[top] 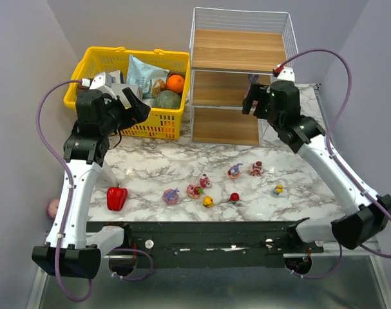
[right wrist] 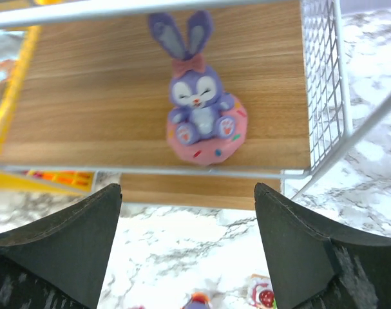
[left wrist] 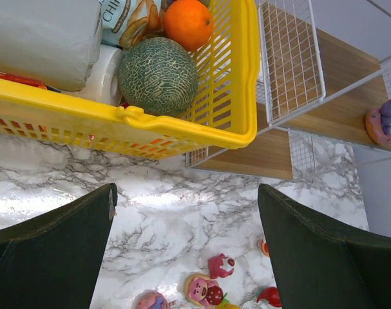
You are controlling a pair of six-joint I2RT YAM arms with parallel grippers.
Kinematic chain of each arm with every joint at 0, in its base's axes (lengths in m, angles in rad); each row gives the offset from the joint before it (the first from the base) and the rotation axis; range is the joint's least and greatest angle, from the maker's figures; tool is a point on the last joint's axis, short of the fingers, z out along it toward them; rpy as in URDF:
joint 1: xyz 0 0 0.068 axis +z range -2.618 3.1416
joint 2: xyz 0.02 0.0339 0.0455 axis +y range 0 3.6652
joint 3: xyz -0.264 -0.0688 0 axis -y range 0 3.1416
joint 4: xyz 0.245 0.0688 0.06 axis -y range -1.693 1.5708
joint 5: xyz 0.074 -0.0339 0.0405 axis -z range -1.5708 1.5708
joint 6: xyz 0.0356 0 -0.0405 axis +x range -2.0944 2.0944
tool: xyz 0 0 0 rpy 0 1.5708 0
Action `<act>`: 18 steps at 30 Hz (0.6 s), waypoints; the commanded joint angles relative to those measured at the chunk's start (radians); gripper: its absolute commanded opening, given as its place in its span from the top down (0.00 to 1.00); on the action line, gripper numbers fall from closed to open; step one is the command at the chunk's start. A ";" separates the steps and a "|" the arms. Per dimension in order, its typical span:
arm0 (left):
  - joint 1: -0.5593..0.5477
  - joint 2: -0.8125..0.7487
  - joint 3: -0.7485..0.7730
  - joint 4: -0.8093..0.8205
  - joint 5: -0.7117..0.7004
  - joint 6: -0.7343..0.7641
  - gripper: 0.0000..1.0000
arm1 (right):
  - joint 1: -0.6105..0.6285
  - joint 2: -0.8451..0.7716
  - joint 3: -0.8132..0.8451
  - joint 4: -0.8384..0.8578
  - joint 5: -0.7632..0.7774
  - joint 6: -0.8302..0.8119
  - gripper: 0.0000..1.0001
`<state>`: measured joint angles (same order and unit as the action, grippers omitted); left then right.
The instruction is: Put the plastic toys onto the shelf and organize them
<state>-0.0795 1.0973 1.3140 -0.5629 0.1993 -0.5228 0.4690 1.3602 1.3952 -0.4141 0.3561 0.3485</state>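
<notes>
Nine plastic toys (top: 234, 171) were counted.

Item 1: a purple bunny figure (right wrist: 200, 112) seated on a pink sprinkled ring. It stood upright on a wooden board of the shelf (top: 237, 61), toward the right wire side, with a lower board showing beneath. From the left wrist view this appeared to be the middle tier.

Items 2–9: eight figures lay scattered on the marble bench (top: 150, 161) in front of the shelf. Among them were a second bunny (top: 171, 196), a pink round figure (top: 194, 190) just beside it, and a yellow-topped figure (top: 208, 201). The rest were too small to describe.

Writing: the letters "CHI" were legible on a snack bag (left wrist: 127, 19). The frame edge cut off the rest of the word.

Other stock: the bag sat in a yellow basket (left wrist: 182, 125) together with a green netted melon (left wrist: 158, 75) and an orange (left wrist: 188, 23). A red bell pepper (top: 116, 197) lay on the bench near the left arm.

Right hand (right wrist: 187, 190): the fingers were spread wide with nothing between them and touched nothing. It was held just in front of the bunny's board.

Left hand (left wrist: 185, 193): the fingers were fully spread and empty. It was raised over the bench, near the basket's front wall.
</notes>
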 commanded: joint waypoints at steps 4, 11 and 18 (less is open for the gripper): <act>0.006 -0.048 -0.035 0.015 0.028 0.004 0.01 | -0.001 -0.191 -0.107 -0.060 -0.267 -0.057 0.09; 0.006 -0.070 -0.082 0.024 0.058 -0.017 0.01 | 0.080 -0.352 -0.419 0.029 -0.381 -0.060 0.08; 0.006 -0.086 -0.128 0.027 0.074 -0.029 0.01 | 0.207 -0.435 -0.732 0.185 -0.367 0.026 0.07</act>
<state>-0.0795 1.0412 1.2091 -0.5533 0.2325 -0.5369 0.6205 0.9646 0.7635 -0.3462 0.0204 0.3275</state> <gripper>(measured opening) 0.988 0.925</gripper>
